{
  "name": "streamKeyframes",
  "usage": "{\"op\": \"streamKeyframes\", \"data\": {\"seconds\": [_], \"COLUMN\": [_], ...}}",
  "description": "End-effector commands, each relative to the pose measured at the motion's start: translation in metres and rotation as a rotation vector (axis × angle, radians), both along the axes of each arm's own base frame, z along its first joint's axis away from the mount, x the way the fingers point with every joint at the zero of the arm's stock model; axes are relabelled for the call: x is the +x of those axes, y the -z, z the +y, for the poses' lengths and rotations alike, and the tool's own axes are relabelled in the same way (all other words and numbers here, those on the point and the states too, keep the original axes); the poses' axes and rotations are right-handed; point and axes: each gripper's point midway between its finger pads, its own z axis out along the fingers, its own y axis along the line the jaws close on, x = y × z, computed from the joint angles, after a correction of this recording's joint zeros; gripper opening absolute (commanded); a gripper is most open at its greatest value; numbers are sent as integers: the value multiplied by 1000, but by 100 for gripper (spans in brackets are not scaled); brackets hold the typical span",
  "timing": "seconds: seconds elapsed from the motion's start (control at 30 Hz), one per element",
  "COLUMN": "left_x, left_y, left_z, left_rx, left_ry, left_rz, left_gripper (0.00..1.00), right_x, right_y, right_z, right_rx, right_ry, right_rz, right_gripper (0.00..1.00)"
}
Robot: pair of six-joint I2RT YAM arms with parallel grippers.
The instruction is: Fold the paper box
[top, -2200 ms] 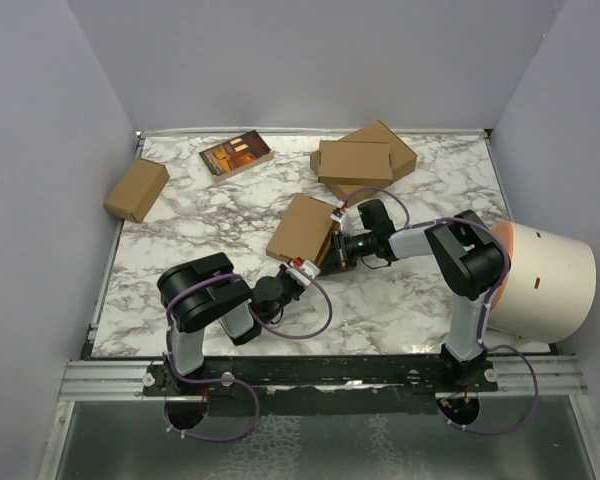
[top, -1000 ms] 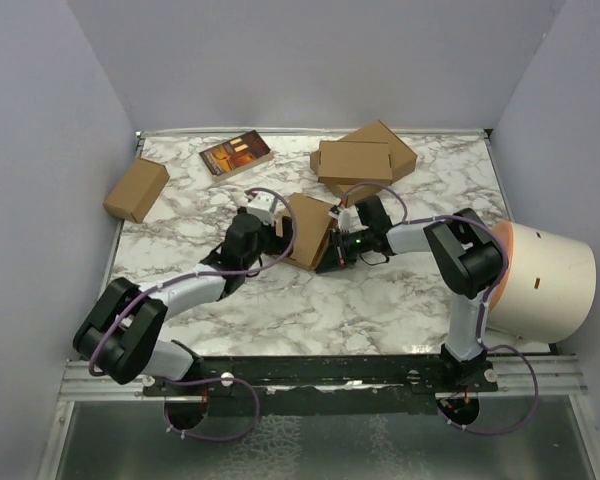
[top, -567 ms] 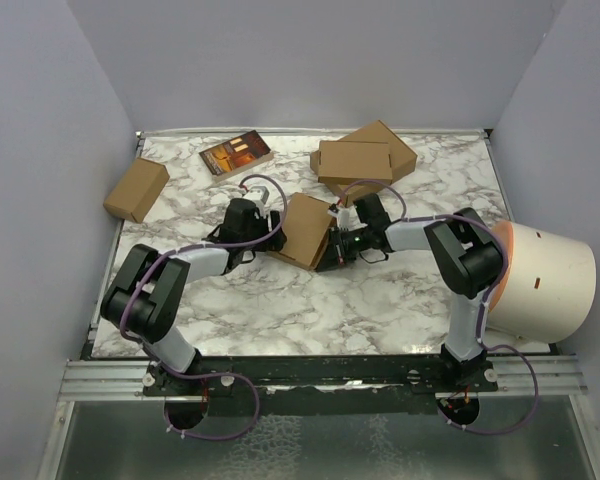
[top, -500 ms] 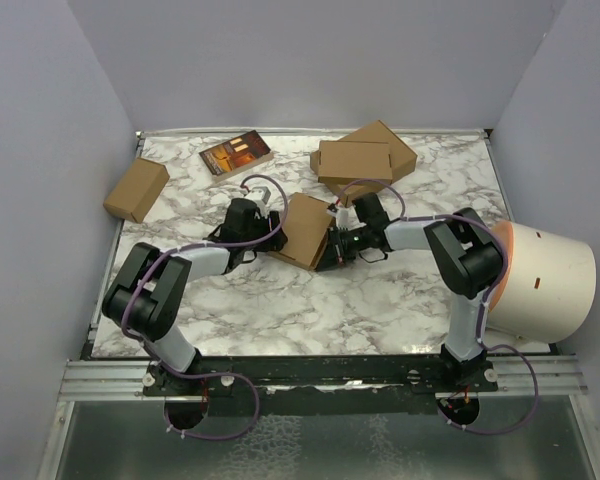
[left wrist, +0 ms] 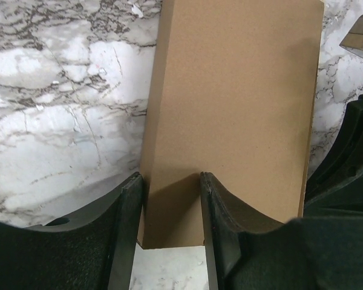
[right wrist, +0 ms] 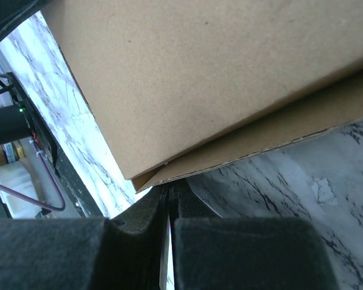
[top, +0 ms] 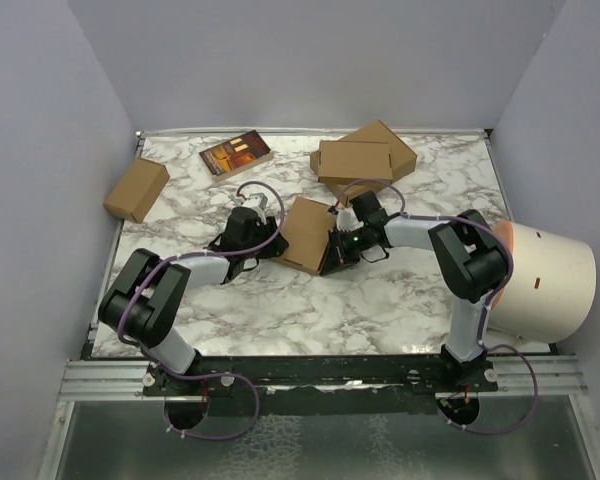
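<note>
Paper box (top: 302,234) lies mid-bench (top: 400,300), skewed to the bench edges and flanked by both arms. From above it reads as a thin flat mailer with its panels already brought over.

Right gripper (right wrist: 169,194): closed tight, fingers meeting, nothing visible between them. Its tips sit at a box corner, just where the top panel stands slightly off the layer beneath. We judge it is set there as a stop or a prop, so that the box does not slide away when it is pressed from the other side.

Left gripper (left wrist: 169,181): fingers part-way apart, straddling the box's near corner. One finger lies along the long side edge, the other in front of the broad top face. That placement suggests squaring or pinning the side rather than lifting. We cannot tell whether the fingers bear on the cardboard or only bracket it.

Hard to make out:
- A short dark slit shows near the box's lower edge in the top view, but we cannot say whether the front flap is tucked.
- The gap at the right gripper's corner is dark inside, and what lies within it is unseen.
- In the top view the grippers cover both contacted edges.
- Whether the box rests flat or is tipped up on the right side is unclear.
- The right wrist view cuts the box off on all but one corner.
</note>
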Motion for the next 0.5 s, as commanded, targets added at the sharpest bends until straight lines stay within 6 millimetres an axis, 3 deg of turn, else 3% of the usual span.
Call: {"op": "streamKeyframes", "data": {"seconds": [0.0, 0.47], "left_x": [-52, -78], "left_y": [24, 24], "left_z": [-18, -40], "left_rx": [-36, -61], "left_ry": [25, -170], "left_rz": [185, 242], "left_gripper": [43, 46], "right_x": [8, 5], "right_y": [-10, -21], "right_z": [7, 10], "right_rx": [-35, -102], "right_ry": [27, 110], "right_rz": [-4, 88], "right_gripper": [2, 3]}}
